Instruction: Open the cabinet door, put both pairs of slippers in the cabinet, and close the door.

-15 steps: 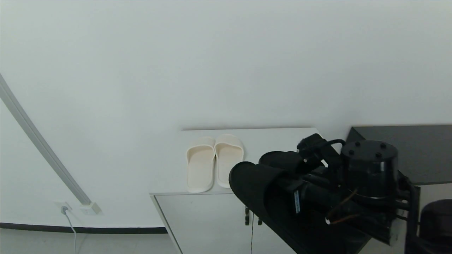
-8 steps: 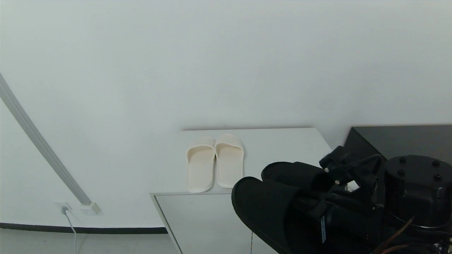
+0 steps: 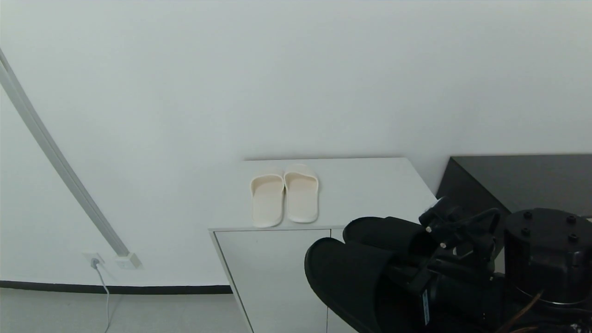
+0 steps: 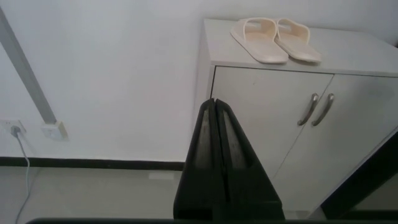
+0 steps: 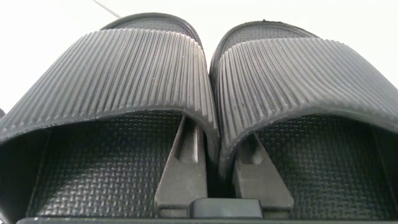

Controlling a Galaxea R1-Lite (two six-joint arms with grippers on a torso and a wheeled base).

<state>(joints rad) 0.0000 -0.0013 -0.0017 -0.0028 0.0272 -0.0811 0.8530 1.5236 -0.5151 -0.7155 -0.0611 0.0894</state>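
Observation:
A cream pair of slippers [image 3: 284, 194] [image 4: 277, 38] lies side by side on top of the white cabinet [image 3: 370, 180]. Its two doors [image 4: 261, 106] are closed, with paired metal handles [image 4: 316, 109] at the middle seam. My right gripper [image 5: 214, 158] is shut on a black ribbed pair of slippers [image 3: 360, 259] [image 5: 149, 74], one finger inside each slipper, pinching their inner walls together. That pair hangs in the air in front of the cabinet's right side. My left gripper [image 4: 216, 109] is shut and holds nothing, low and in front of the left door.
A black table [image 3: 532, 180] stands right of the cabinet. On the wall to the left are a grey slanted conduit [image 3: 55, 157] and a socket with a plugged cable [image 3: 95, 262]. Bare floor lies left of the cabinet.
My right arm has carried the black slippers to the right at the same height. The head camera has since shifted, so the cabinet looks farther off.

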